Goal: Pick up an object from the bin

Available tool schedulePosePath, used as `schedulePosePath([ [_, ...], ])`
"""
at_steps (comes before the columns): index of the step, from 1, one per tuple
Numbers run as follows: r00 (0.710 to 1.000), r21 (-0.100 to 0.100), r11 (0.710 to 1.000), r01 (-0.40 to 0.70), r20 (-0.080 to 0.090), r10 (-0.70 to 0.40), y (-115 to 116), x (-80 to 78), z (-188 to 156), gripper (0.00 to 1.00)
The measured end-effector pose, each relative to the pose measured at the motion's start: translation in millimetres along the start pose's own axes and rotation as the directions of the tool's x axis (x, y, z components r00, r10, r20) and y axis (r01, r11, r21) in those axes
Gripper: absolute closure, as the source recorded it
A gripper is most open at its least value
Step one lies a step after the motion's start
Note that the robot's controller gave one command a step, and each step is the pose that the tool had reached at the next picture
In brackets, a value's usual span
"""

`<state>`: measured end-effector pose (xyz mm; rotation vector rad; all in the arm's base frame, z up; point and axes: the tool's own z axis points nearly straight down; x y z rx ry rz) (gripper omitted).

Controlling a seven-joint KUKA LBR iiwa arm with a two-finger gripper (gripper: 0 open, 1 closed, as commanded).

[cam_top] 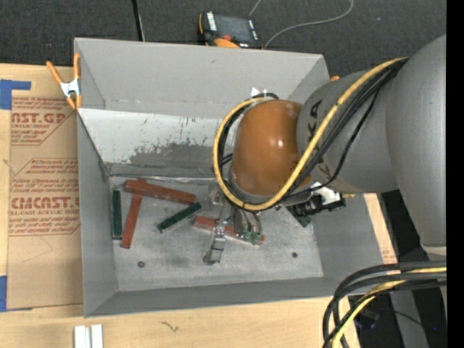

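My gripper (214,252) reaches down under the arm's orange dome to the bin floor, right of the middle and near the front. A short red bar (205,223) lies just behind it, partly hidden by the gripper body. A dark green bar (179,217) lies slanted just to the left of that. Nothing shows held in the gripper.
A long red-brown bar (159,191) lies along the foot of the back slope, and a second red-brown bar (132,222) leans down from its left end. A dark green bar (116,214) lies by the left wall. The arm covers the bin's right part.
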<state>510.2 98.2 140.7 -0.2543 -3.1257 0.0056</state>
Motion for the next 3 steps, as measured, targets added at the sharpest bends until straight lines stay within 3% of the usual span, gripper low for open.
schedulePosePath([
  [1,0.992,-0.001,0.992,-0.124,0.004,0.124,-77.0,-62.4,71.8,0.0],
  [2,0.993,-0.005,0.993,-0.118,0.003,0.118,-72.7,-61.8,68.9,1.0],
  [3,0.983,-0.004,0.983,0.182,0.016,-0.182,-45.7,-79.3,-94.0,1.0],
])
